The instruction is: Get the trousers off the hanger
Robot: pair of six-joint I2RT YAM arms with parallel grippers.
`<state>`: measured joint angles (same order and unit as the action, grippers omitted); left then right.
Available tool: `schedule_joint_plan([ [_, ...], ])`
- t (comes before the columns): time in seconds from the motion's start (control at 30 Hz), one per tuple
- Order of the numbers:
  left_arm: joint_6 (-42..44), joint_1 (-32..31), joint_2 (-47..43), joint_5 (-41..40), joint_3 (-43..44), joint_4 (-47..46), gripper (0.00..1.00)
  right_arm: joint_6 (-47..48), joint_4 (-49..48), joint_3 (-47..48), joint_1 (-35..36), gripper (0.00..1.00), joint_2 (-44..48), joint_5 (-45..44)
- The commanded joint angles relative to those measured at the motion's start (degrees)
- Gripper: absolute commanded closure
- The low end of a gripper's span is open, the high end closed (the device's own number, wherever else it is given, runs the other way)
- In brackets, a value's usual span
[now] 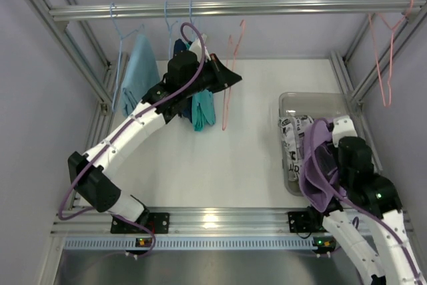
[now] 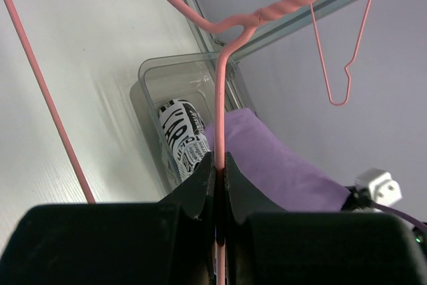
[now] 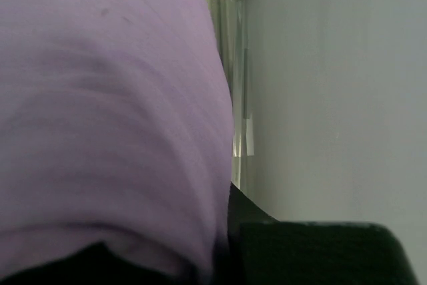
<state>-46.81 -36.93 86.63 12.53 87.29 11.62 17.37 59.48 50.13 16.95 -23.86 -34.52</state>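
Since the pink hanger is held bare in the left gripper, off the rail above the far edge of the tabletop, the thing to judge is the purple trousers. They lie draped over the right gripper near the tabletop's right edge, just beside and partly over the clear bin, which already holds a black-and-white printed garment. The cloth looks thin, light and limp. It should sag and fold wherever it is not supported, and a loose layer may slip out of a grip, so a bunched fold or the thicker waistband seems the best place to take hold. The right fingers are buried under the fabric in the wrist view, but they are closed and the cloth appears pinched between them. The left gripper is clamped tight on a straight run of the hanger's wire below the twisted neck. That wire looks stiff but springy and very light, so it would likely fall if let go abruptly.
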Motion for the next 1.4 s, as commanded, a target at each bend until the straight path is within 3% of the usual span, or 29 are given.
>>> schedule_joint_plan([
  [0.0,-0.13,-0.16,-0.15,-0.23,2.27,-2.39,1.00,-2.44,-15.15,-2.22,-0.60,1.00,-4.52,-4.42],
  [0.17,-0.04,-0.25,0.56,-0.40,2.54,-2.30,1.00,-3.56,-22.12,-1.62,-0.78,1.00,-14.35,-10.55],
  [0.33,0.14,-0.16,1.26,-0.49,3.33,-2.21,1.00,-4.53,-28.71,1.36,-0.87,1.00,-24.21,-22.41],
  [0.8,2.42,-0.16,1.88,-0.67,5.70,-1.42,1.00,-9.19,-32.33,8.49,-1.83,0.98,-40.12,-18.48],
  [0.83,2.68,-0.16,1.88,-0.67,5.79,-1.33,1.00,-9.45,-31.89,8.58,-1.83,0.94,-42.56,-16.73],
  [0.87,3.12,-0.25,1.70,-0.67,5.70,-1.25,1.00,-10.50,-30.75,9.02,-1.92,0.74,-43.72,-15.67],
  [0.93,3.74,-0.16,1.53,0.03,5.44,-1.42,1.00,-10.95,-27.94,9.02,-2.10,0.58,-45.84,-10.05],
  [1.07,4.79,-0.25,0.30,2.05,3.51,-3.00,1.00,-11.92,-24.77,9.02,-2.18,0.41,-43.13,-0.74],
  [1.3,8.30,-2.88,-2.60,6.62,0.79,-6.16,1.00,-11.21,-18.18,14.98,-2.36,0.01,-26.63,20.86],
  [1.37,9.53,-5.08,-3.92,6.37,-0.53,-6.96,1.00,-12.17,-16.25,16.66,-2.36,0.00,-23.44,24.31],
])
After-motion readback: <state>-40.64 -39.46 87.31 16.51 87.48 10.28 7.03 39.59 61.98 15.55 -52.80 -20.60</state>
